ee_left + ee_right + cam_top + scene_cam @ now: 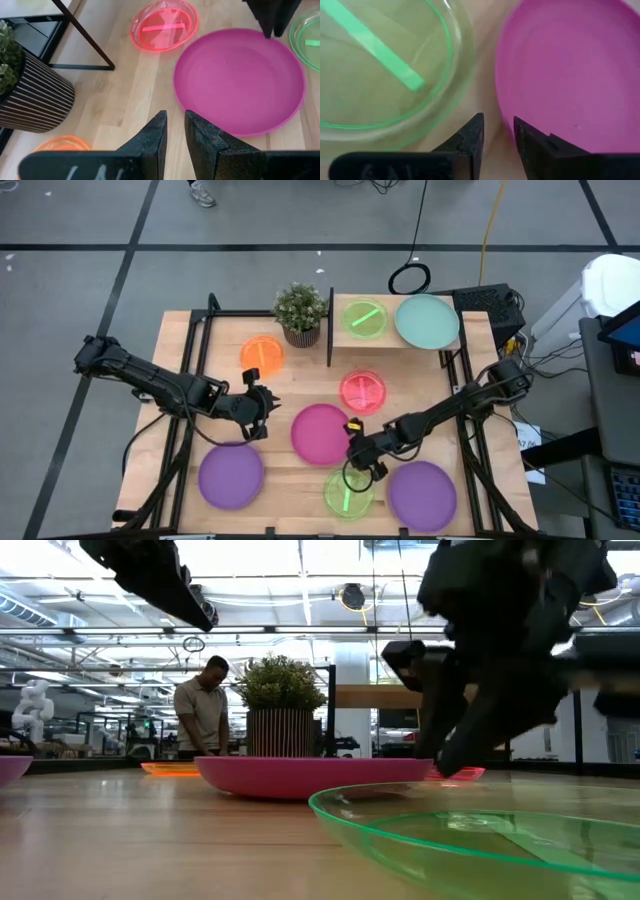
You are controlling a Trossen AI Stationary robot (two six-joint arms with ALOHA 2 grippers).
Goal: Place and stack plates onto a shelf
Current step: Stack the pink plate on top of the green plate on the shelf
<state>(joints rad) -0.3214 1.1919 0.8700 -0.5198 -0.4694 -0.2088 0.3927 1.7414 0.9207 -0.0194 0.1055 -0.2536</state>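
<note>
- The magenta plate (322,433) is big, round and flat, in the middle of the table (300,365), in front of the shelf (395,340).
- The right gripper (358,452) is low at its edge, between it and a lime green plate (348,492); fingers a little apart, holding nothing.
- The left gripper (262,412) is well above the table, off to the left of the magenta plate, fingers nearly closed, empty.
- Bare wood lies between the magenta plate and the plant (301,313).

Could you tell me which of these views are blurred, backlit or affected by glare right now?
Low view: bright ceiling lights behind leave the right gripper a dark, smeared silhouette; the near lime green plate is soft. Right wrist view: the magenta plate is close and soft. High view: evenly lit, sharp. Left wrist view: clear, with the pink-red plate glowing.
</note>
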